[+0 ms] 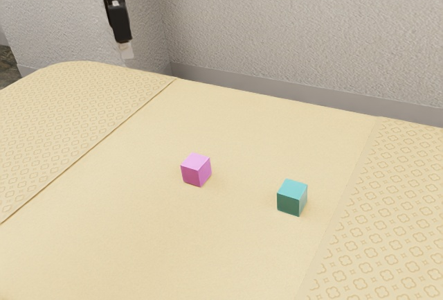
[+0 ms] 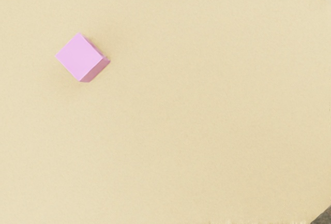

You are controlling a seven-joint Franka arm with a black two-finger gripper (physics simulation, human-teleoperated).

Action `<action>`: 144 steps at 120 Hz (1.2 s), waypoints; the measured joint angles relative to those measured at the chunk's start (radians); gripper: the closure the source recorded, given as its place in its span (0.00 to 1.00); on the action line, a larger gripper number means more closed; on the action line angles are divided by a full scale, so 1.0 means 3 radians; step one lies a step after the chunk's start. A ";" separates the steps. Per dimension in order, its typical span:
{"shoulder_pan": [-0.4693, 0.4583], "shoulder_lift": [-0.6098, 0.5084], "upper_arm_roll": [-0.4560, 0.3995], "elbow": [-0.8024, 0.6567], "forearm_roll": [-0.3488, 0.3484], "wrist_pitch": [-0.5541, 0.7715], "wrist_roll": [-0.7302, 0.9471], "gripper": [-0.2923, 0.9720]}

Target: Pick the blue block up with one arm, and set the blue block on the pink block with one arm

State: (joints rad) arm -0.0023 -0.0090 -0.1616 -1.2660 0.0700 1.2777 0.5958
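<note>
Exterior view, taken left to right. The gripper (image 1: 127, 52) hangs high at the far upper left, in front of the grey textured wall (image 1: 311, 23), well above the table (image 1: 138, 231) and well apart from both blocks; seen edge-on, so whether it stands open or closed cannot be told; it has hold of nothing, since both blocks rest on the table.

A patterned band (image 1: 62, 120) runs along the table's left side; the plain tan middle strip lies beside it.

The pink block (image 1: 196, 170) sits flat on the plain strip near the middle of the table; from it the gripper lies at about 11 o'clock, far off and raised.

The blue block (image 1: 292, 197), teal in tone, sits flat on the same plain strip at about 4 o'clock from the pink block; the two are near each other but apart, with bare table between them; nothing rests on either block.

A second patterned band (image 1: 394, 203) borders the table to the right, at about 3 o'clock from the blue block and close to it; a grey skirting (image 1: 311, 92) runs along the foot of the wall behind.

Wrist view: the pink block (image 2: 81, 58) is seen from above, showing its top face and one darker side face; the plain table (image 2: 207, 131) surrounds it on all sides, with nothing touching it.
</note>
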 joint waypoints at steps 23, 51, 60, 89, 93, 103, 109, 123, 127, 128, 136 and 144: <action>-0.0186 0.0064 -0.0017 -0.0016 0.0011 -0.0044 0.0132 0.23; 0.0203 -0.0402 -0.0029 -0.1187 -0.0084 0.0210 0.0440 0.23; 0.0001 -0.0274 -0.0039 -0.1292 -0.0080 0.0394 0.0641 0.23; -0.0509 0.0526 -0.0075 -0.0793 -0.0056 0.0697 0.1165 0.23; -0.0537 0.0620 -0.0090 -0.0725 -0.0064 0.0742 0.1228 0.23; -0.0565 0.0793 -0.0118 -0.0675 -0.0145 0.0907 0.1403 0.23; -0.0597 0.0880 -0.0123 -0.0663 -0.0182 0.0996 0.1500 0.23; -0.0717 0.1084 -0.0130 -0.0612 -0.0235 0.1181 0.1694 0.23; -0.0761 0.1137 -0.0131 -0.0569 -0.0243 0.1220 0.1742 0.23; -0.0769 0.1150 -0.0131 -0.0560 -0.0245 0.1229 0.1753 0.23; -0.0821 0.1247 -0.0131 -0.0498 -0.0257 0.1301 0.1828 0.23; -0.0844 0.1346 -0.0128 -0.0429 -0.0263 0.1387 0.1860 0.23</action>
State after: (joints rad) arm -0.2556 0.3946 -0.1999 -1.3948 -0.0088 1.6939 1.1538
